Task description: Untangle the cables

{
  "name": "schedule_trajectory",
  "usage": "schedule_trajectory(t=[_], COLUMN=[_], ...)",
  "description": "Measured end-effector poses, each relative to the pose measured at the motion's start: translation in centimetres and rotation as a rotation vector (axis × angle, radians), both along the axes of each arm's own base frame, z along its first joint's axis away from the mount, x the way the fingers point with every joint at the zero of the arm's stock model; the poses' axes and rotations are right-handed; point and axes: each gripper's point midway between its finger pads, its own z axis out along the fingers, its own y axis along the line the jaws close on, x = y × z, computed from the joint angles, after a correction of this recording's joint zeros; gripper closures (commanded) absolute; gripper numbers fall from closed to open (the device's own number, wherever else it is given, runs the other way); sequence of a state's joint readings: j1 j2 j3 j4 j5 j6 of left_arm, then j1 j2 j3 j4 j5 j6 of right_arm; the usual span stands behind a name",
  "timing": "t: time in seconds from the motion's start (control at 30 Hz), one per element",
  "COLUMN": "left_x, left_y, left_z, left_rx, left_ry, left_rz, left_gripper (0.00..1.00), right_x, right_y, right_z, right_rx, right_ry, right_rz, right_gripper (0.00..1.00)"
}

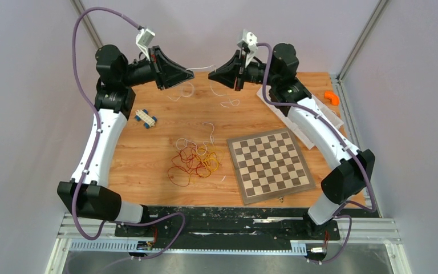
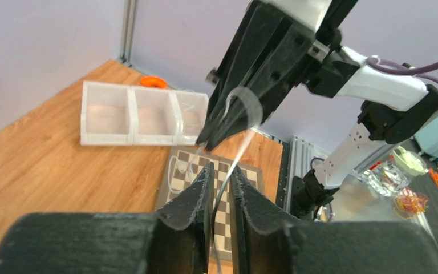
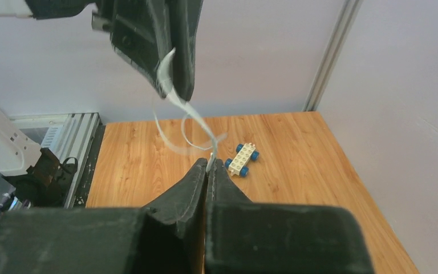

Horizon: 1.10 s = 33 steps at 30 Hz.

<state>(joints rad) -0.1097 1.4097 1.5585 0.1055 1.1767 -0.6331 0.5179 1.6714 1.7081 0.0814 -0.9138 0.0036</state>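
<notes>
Well above the far side of the table (image 1: 148, 165), 2 hands face each other with 1 white cable (image 1: 202, 69) between them.

The right hand (image 3: 210, 165) is fully closed and pinches 1 end of this cable at its fingertips. The left hand (image 2: 221, 174) has its fingers only a thin slit apart; the cable passes through it, but I cannot tell if it is really pinched (the view is blurred there). The other cables (image 1: 194, 160), red, yellow and white, lie tangled on the table, just beside the chessboard (image 1: 270, 165).

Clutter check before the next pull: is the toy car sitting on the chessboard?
No, the toy car rests on the bare table, well apart from the chessboard.
</notes>
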Motion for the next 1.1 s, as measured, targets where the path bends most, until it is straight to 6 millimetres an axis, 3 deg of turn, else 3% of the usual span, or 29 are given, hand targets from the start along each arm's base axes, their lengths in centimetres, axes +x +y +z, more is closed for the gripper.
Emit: schedule_trajectory(t=[0.03,0.1,0.2,0.3,0.43,0.77,0.93,1.1], left_x=[0.2,0.3,0.1,0.1,0.5,1.2,1.8,1.9], left_y=[0.0,-0.2,-1.0,-1.5,-1.4,-1.4,-1.5,-1.5], left_z=[-0.6,-1.8,-3.5,-5.0,-6.6,-7.2,-8.1,-8.7], left_rx=[0.015,0.045,0.082,0.105,0.126,0.139,0.143,0.142], left_ry=[-0.001,-0.004,0.011,0.028,0.047,0.035,0.058,0.071], left_rz=[0.013,0.033,0.035,0.032,0.050,0.060,0.058,0.057], left_gripper=[0.42,0.19,0.02,0.00,0.00,0.00,0.00,0.00], right_x=[0.1,0.4,1.2,1.8,1.7,0.5,1.2,2.9], right_y=[-0.6,-2.1,-5.6,-9.7,-16.3,-30.8,-34.5,-36.9], right_z=[0.3,1.2,2.4,2.6,1.4,-3.2,-7.5,-12.0], right_rx=[0.005,0.019,0.045,0.057,0.048,0.042,0.016,-0.020], right_ry=[0.015,0.046,0.107,0.163,0.243,0.350,0.443,0.537], right_rz=[-0.011,-0.042,-0.114,-0.205,-0.372,-0.810,-0.907,-0.933], right_gripper=[1.00,1.00,1.00,1.00,1.00,1.00,1.00,1.00])
